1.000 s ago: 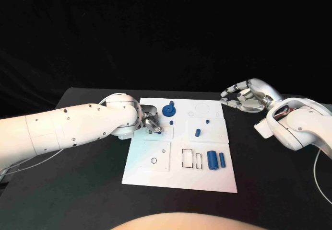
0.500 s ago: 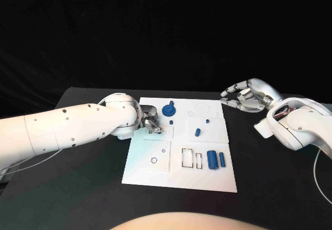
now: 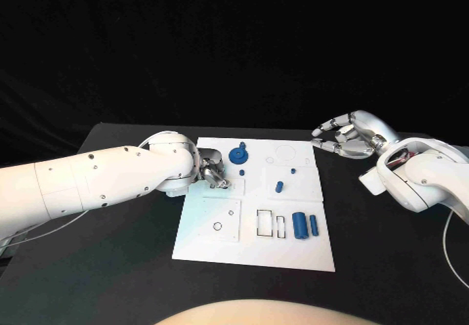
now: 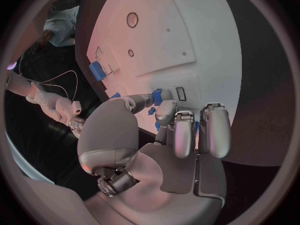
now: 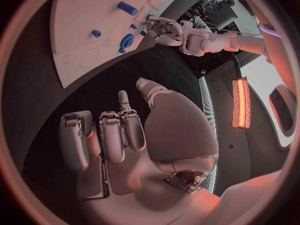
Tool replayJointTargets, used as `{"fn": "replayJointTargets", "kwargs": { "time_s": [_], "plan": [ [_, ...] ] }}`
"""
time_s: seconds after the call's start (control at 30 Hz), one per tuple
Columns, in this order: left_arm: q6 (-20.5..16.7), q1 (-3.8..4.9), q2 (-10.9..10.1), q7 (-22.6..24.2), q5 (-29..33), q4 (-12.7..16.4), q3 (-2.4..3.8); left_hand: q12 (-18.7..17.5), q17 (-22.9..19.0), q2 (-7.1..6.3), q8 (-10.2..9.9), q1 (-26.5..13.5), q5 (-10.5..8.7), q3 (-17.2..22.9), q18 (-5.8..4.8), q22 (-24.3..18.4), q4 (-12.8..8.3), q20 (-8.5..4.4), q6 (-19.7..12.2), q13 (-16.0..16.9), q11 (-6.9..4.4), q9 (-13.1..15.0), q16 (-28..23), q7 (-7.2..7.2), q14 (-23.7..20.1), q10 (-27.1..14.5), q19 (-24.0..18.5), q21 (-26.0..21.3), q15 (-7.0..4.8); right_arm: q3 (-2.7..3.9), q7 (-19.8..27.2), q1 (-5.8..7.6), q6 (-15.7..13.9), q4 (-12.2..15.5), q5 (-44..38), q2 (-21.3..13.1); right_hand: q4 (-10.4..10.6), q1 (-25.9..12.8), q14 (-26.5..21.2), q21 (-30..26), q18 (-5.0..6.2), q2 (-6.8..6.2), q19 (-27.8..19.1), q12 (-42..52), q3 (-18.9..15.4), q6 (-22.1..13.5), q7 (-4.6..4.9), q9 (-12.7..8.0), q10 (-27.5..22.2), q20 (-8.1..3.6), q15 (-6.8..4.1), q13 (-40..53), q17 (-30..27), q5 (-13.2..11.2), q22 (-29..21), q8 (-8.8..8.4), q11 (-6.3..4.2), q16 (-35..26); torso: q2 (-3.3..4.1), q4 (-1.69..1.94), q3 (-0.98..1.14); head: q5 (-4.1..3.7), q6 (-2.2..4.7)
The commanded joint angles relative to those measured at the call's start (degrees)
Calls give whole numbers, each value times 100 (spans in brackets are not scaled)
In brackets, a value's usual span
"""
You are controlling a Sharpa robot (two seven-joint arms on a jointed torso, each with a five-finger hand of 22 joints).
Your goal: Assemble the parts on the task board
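The white task board (image 3: 220,247) lies mid-table. My left hand (image 3: 213,175) hovers over its upper left part, and thumb and a finger pinch a small blue part (image 4: 157,96) above the board's surface. A blue gear (image 3: 238,158) sits just beyond the hand, with a small peg (image 3: 242,145) behind it. A short blue pin (image 3: 280,187) lies mid-board, and two blue blocks (image 3: 300,227) lie lower right. My right hand (image 3: 347,139) hovers off the board's far right corner, fingers curled in on nothing. From the right wrist view the gear (image 5: 127,39) and the left hand (image 5: 164,30) show.
Outlined slots (image 3: 266,223) and a small ring hole (image 3: 221,225) mark the board's near half. Black table (image 3: 108,271) surrounds the board on all sides. My left forearm (image 3: 88,183) crosses the table's left side.
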Motion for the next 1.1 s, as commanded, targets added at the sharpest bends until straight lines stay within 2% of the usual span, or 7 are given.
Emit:
{"fn": "replayJointTargets", "kwargs": {
  "time_s": [0.03,0.37,0.57,1.1],
  "plan": [
    [119,-9,15,-14,107,-25,-5,16,1509,99,46,-8,-45,892,-112,6,-852,-37,38,-6,-9,17,20,-51,608,40,6,20,-48,0,43,-5,53,6,-11,1,39,-49,445,-20,18,14,473,-11,8,9,-16,7,15,-48,-54,813,835,39,1390,22,-32,-28,2,-1,4,0,-3],
    [284,-6,51,-34,310,-95,-5,33,1509,174,73,-152,-56,806,-112,6,-687,-46,70,5,-29,21,20,-78,608,56,8,16,-68,0,35,-5,60,9,-11,-2,39,-49,445,-20,18,14,473,-11,8,9,-16,7,15,-48,-54,813,835,39,1390,22,-32,-28,-1,5,8,-6,-19],
    [368,-5,65,-42,391,-123,-5,40,1509,178,79,-238,-54,766,-113,8,-630,-49,82,10,-37,19,20,-88,608,60,10,15,-76,0,29,-5,64,9,-11,-6,46,-58,444,-29,20,12,466,-6,10,12,-20,9,19,-50,-57,818,827,51,1385,31,-35,-31,-1,-2,9,-9,-25],
    [449,-2,94,-41,443,-173,-5,107,1509,214,97,-609,-42,650,-119,44,-432,-69,201,79,-78,-8,20,-137,608,121,32,29,-111,0,18,-5,65,17,-11,-25,46,-58,444,-29,20,12,466,-6,10,12,-20,9,19,-50,-57,818,827,51,1385,31,-35,-31,0,7,2,-28,-46]
  ]
}}
